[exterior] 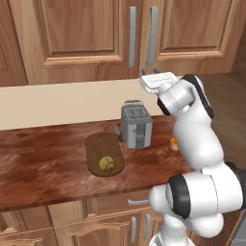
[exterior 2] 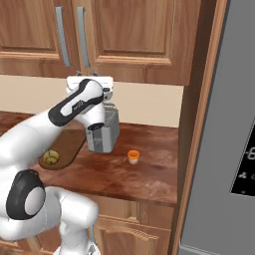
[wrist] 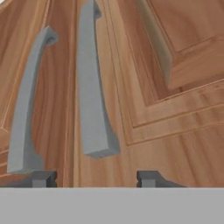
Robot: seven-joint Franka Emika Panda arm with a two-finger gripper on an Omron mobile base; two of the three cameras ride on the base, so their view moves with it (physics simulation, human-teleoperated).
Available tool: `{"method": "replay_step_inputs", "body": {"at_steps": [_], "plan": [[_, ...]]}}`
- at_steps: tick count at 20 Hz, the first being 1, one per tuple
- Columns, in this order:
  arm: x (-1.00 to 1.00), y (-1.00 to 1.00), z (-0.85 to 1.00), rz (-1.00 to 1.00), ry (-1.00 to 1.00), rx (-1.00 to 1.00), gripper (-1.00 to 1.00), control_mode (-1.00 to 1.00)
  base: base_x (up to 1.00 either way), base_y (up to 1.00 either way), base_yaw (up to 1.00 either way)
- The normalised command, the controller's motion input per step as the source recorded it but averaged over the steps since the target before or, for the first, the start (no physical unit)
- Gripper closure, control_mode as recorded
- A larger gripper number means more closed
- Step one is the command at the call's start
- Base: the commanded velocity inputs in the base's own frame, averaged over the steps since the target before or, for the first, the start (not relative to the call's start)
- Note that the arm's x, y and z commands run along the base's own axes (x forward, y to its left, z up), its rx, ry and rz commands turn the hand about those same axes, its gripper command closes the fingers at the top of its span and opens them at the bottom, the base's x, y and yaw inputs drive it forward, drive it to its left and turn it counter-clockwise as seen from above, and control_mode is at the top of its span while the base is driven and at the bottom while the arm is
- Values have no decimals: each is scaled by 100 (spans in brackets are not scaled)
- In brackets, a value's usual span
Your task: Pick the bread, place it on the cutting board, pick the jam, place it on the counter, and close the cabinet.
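So nearest the base cameras you get the lower drawers and doors (exterior: 129,226) under the counter (exterior: 43,163), light wood with short grey handles. On the reddish-brown top sits the cutting board (exterior: 96,146), dark brown and oval, and the bread (exterior: 106,164) is resting on its near end, a lumpy olive-yellow ball. Just behind the board is a small dark thing (exterior: 117,133) I can't make out, right beside the grey toaster (exterior: 136,126). The jam (exterior 2: 133,156) stands on the counter to the right of the toaster, apart from it, a tiny orange jar with a paler band; no label I can read on it.

Further back and up, the arm reaches toward the upper cabinet (exterior: 81,43). Both doors look flush and shut, with their two long grey bar handles (exterior: 142,36) side by side at the seam. The gripper (wrist: 94,178) is raised just in front of the doors' lower edge; in the hand view its two dark tips stand well apart with nothing between them, the handles close ahead.

Off to the right there's a grey fridge (exterior 2: 224,124) with a black panel (exterior 2: 245,164) showing pale digits, cut off at the edge, so unreadable.
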Motion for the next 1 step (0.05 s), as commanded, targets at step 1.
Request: {"method": "replay_step_inputs", "body": {"at_steps": [1], "plan": [[29,0,0,0,0,0,-100,-100,0,0,0]]}}
